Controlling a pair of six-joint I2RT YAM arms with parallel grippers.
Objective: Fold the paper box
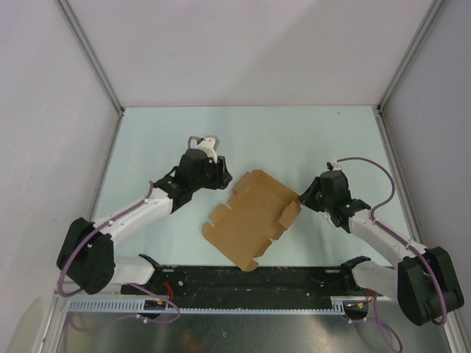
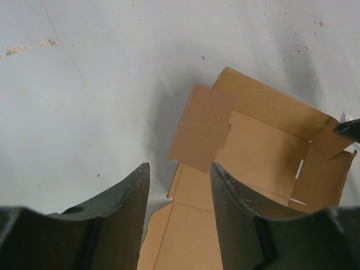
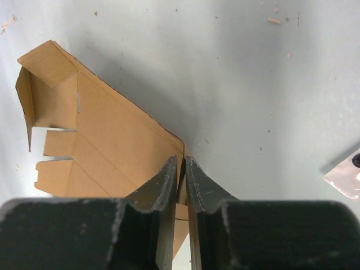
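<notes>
The paper box (image 1: 254, 217) is a brown cardboard die-cut sheet lying mid-table with some flaps raised. My left gripper (image 1: 223, 179) hovers at its far-left corner, open; in the left wrist view the box (image 2: 264, 140) lies beyond and under the gripper (image 2: 180, 166), and cardboard shows in the gap without touching either finger. My right gripper (image 1: 303, 197) is at the sheet's right corner. In the right wrist view its jaws (image 3: 181, 160) are shut on the edge of a flap of the box (image 3: 107, 140), pinching the thin cardboard.
White enclosure walls ring the pale table. A black rail (image 1: 250, 279) runs along the near edge between the arm bases. A small silvery packet (image 3: 343, 180) lies on the table to the right of the right gripper. Tiny crumbs (image 2: 17, 49) dot the surface.
</notes>
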